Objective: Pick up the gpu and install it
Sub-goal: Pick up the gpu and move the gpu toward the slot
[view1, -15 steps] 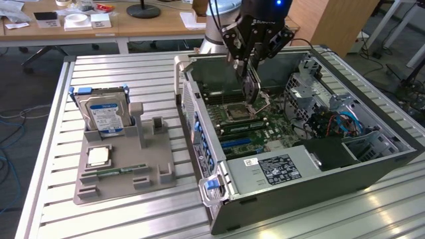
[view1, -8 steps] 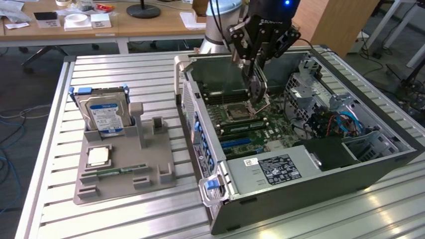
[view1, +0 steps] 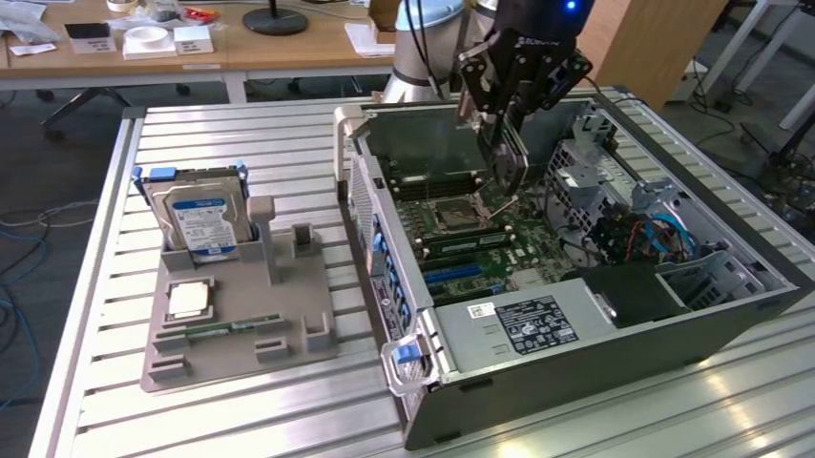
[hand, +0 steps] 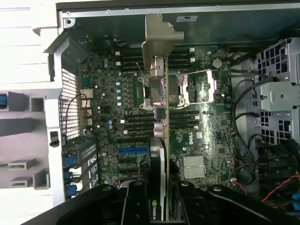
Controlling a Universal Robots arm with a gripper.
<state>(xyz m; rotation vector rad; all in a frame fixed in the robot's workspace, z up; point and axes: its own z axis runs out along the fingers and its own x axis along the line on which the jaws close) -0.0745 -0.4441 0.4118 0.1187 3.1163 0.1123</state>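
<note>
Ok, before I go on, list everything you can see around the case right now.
gpu: one, black with silver bracket, held on edge over the motherboard
computer case: one, grey, open, on the table
motherboard: one, green, inside the case
hard drive: one, silver with blue label, upright in the holder
holder: one, grey, exterior view's left of the case
square chip: one, silver, flat on the holder
memory stick: one, green, lying in the holder
table: one, silver slatted, under everything
gripper: one, black, closed on the gpu
</note>
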